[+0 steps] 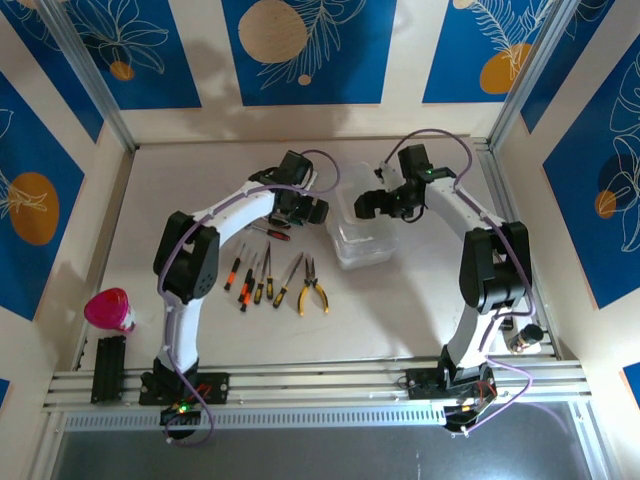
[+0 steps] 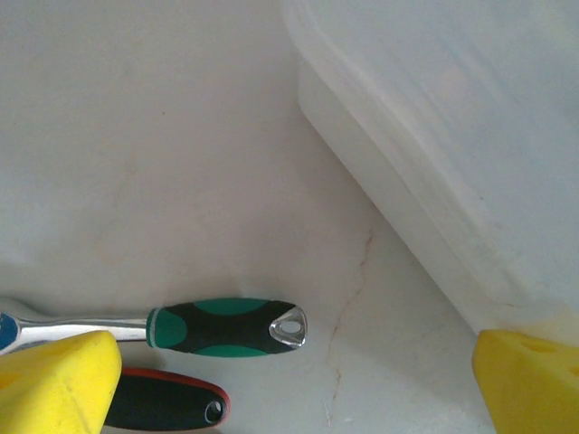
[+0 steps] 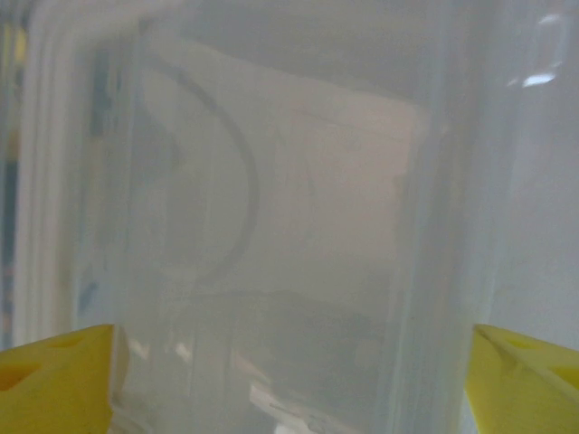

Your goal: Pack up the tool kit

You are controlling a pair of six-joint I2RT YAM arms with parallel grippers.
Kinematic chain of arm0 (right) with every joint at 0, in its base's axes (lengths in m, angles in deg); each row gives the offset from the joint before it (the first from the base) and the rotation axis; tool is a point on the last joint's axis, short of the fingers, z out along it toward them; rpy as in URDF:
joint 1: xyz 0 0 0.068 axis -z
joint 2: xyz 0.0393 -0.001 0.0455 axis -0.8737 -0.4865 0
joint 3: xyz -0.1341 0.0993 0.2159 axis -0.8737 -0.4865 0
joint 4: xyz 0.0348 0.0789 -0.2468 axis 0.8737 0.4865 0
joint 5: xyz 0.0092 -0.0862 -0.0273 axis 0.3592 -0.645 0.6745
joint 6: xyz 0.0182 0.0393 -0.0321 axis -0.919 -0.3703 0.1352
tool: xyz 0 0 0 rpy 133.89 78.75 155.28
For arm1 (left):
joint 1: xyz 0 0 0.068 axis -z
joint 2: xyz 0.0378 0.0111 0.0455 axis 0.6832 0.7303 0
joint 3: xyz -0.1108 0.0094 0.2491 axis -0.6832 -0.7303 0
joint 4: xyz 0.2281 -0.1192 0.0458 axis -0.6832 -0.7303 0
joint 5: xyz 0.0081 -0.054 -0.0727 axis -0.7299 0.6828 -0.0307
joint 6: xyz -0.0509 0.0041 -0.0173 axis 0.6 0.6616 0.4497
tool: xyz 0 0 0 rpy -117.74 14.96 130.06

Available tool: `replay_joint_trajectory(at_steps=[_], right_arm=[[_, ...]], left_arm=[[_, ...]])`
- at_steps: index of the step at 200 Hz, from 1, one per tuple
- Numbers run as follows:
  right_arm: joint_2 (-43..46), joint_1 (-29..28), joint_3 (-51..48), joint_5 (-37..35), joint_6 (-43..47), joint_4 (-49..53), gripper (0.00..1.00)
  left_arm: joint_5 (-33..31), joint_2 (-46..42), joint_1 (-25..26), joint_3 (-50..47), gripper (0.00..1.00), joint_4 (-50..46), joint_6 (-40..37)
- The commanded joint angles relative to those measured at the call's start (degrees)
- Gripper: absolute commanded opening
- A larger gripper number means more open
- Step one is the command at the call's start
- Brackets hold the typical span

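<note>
Watch the clear case (image 1: 362,240): it is probably light, and your right end effector (image 3: 289,380), spread wide and empty with the plastic wall right up against it, could shove it across the worktop (image 2: 136,136). Your left end effector (image 2: 294,384) is also wide open, gripping nothing; the green-handled wrench (image 2: 226,326) lies just beside one fingertip, the case wall close by the other
</note>
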Motion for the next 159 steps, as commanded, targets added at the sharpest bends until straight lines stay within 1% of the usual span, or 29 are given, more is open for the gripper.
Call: replay_joint_trajectory(at_steps=[1,18,36,45,77,117,141,159], right_arm=[[3.1,-3.5,-5.0,1.0,-2.7,5.4,0.94],[5.2,-5.1,-7.7,-0.5,-4.4,5.4,0.95],[7.0,-5.5,-8.8,-2.3,-5.5,6.3,1.00],[7.3,-5.2,-8.3,-3.8,-5.8,7.1,0.99],[5.1,-3.5,-0.5,-7.9,-4.9,12.4,0.99],[-1.6,-3.1,10.9,-9.8,-4.1,18.7,0.99],[-4.6,-3.6,13.7,-11.8,-5.3,20.7,1.00],[-5.9,-3.7,14.1,-13.0,-6.4,21.5,0.98]], left_arm=[[0.9,2.7,0.0,3.0,1.00,-0.5,-0.3],[1.2,3.2,0.0,4.0,1.00,-0.6,-0.4],[1.2,3.2,0.0,4.2,1.00,-0.8,-0.6],[1.2,3.0,0.0,4.0,1.00,-0.7,-0.6],[0.5,1.9,0.0,1.8,1.00,-0.4,-0.6],[-1.0,-1.4,0.0,-2.6,1.00,0.9,-0.2],[-1.7,-2.6,-0.1,-4.0,1.00,0.9,-0.3],[-1.8,-3.2,-0.1,-4.5,1.00,0.7,-0.4]])
